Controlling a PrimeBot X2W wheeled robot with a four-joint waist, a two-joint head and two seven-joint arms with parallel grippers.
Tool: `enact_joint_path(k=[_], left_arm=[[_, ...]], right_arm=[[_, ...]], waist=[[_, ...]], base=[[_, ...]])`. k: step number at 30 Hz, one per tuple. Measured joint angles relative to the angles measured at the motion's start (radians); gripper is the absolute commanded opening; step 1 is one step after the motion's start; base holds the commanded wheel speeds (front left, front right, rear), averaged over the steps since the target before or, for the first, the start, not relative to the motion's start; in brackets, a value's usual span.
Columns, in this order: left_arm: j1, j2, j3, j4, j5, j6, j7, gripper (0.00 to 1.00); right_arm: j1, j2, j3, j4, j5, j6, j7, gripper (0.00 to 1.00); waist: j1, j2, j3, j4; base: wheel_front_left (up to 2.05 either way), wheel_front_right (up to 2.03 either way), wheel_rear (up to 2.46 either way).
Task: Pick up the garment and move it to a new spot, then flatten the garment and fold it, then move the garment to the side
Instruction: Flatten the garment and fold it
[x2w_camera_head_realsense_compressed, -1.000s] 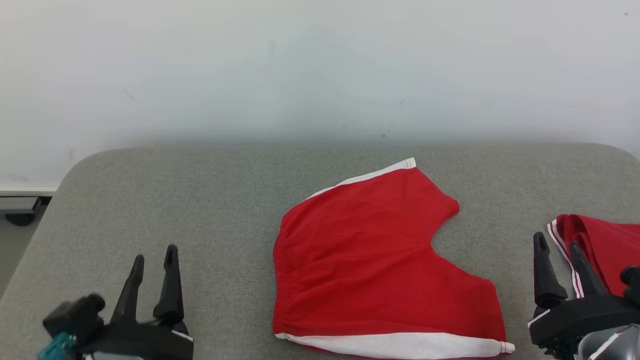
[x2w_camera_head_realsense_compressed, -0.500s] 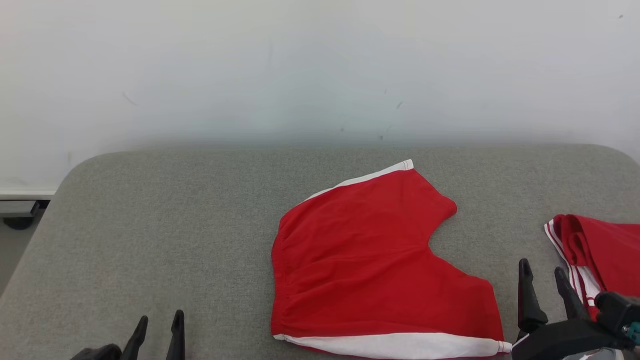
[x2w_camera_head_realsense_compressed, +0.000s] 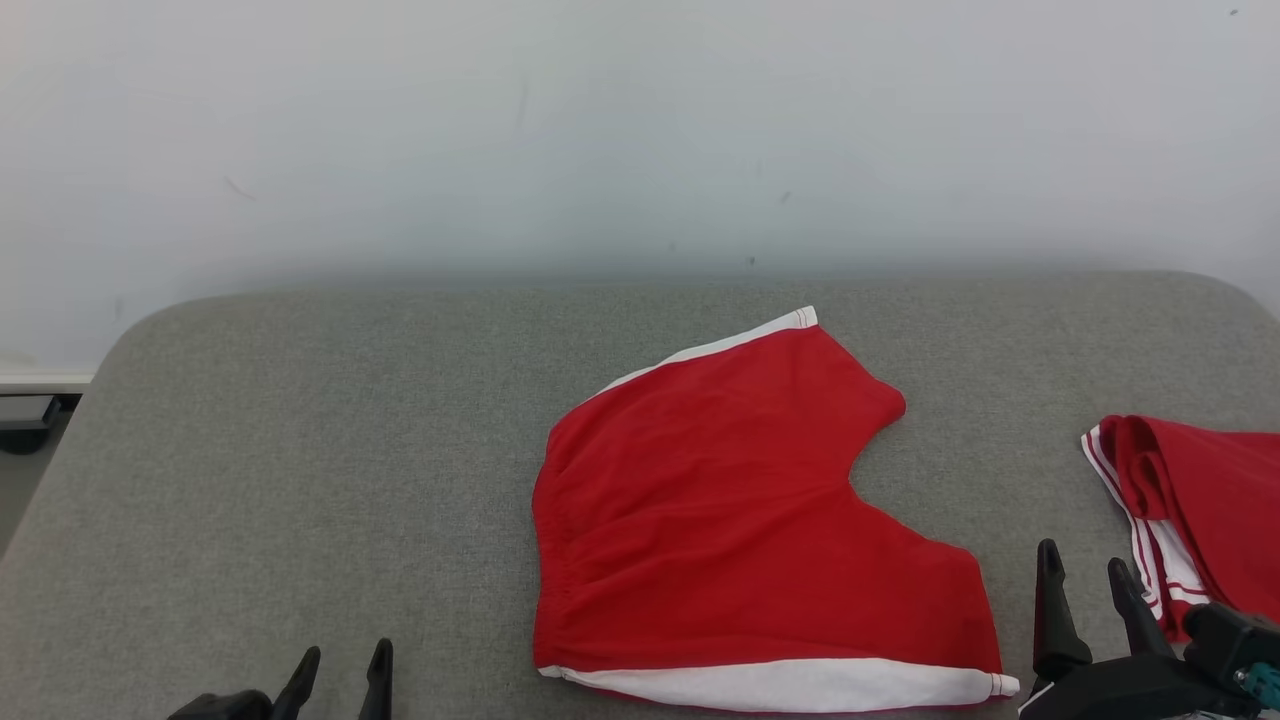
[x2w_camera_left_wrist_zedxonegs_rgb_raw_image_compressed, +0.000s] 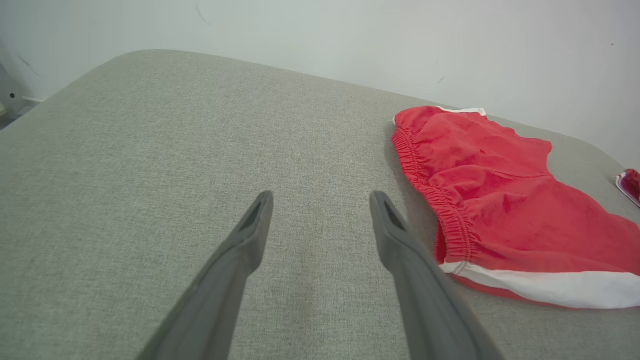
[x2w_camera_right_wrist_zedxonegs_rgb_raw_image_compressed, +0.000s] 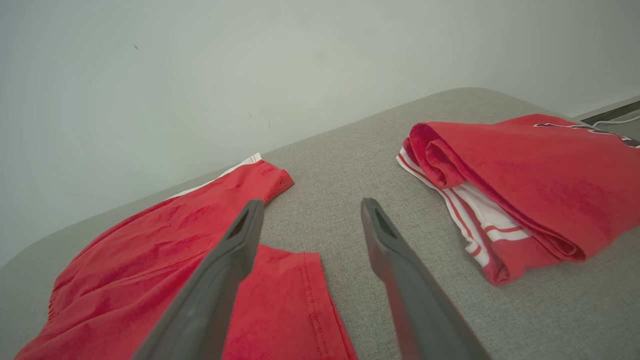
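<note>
Taking the head view as a clock dial, the left gripper (x2w_camera_head_realsense_compressed: 346, 650) sits nearest, at 7 o'clock on the bottom edge. Its two dark fingers are spread wide with nothing between them. In its wrist view they frame bare grey cloth, and the garment's gathered waistband lies off at 2 o'clock, clear of the fingers.

The right gripper (x2w_camera_head_realsense_compressed: 1083, 557) is at 5 o'clock, also spread wide and empty. Its fingers point over the strip of grey padded table (x2w_camera_head_realsense_compressed: 300, 450) that separates the two red pieces. In its wrist view one finger crosses in front of the near leg. I cannot tell whether it touches the cloth.

The red shorts (x2w_camera_head_realsense_compressed: 740, 520) lie spread flat just past the grippers, at about 5 o'clock from the dial's middle. The elastic waistband faces 9 o'clock and the crotch notch opens toward 3 o'clock. One leg runs along the near edge with a broad white band at 6 o'clock. The other leg reaches toward 1 o'clock and has a thin white trim on its far side.

A folded red garment (x2w_camera_head_realsense_compressed: 1210, 490) with white stripes lies well apart from the shorts, between 3 and 4 o'clock, and is cut off by the picture's edge.

At 12 o'clock, beyond the table's rounded far edge, stands a plain white wall (x2w_camera_head_realsense_compressed: 600, 130).
</note>
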Motion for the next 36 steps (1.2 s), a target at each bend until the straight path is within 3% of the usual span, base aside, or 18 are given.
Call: enact_joint_path(k=[30, 34, 36], left_arm=[[0.0, -0.018, 0.013, -0.072, 0.052, 0.0, 0.091, 1.0], [0.0, -0.024, -0.009, -0.079, 0.048, -0.003, 0.114, 1.0], [0.0, -0.032, -0.045, -0.075, 0.043, -0.028, 0.138, 1.0]], right_arm=[[-0.027, 0.003, 0.002, 0.05, 0.017, 0.001, -0.056, 1.0], [-0.024, -0.009, 0.034, 0.081, 0.015, 0.012, -0.012, 1.0], [-0.013, -0.026, 0.069, 0.109, 0.001, 0.024, 0.037, 1.0]], waist=[[0.0, 0.0, 0.016, 0.004], [0.0, 0.0, 0.014, 0.005], [0.0, 0.0, 0.013, 0.006]], base=[[0.0, 0.0, 0.0], [0.0, 0.0, 0.0], [0.0, 0.0, 0.0]])
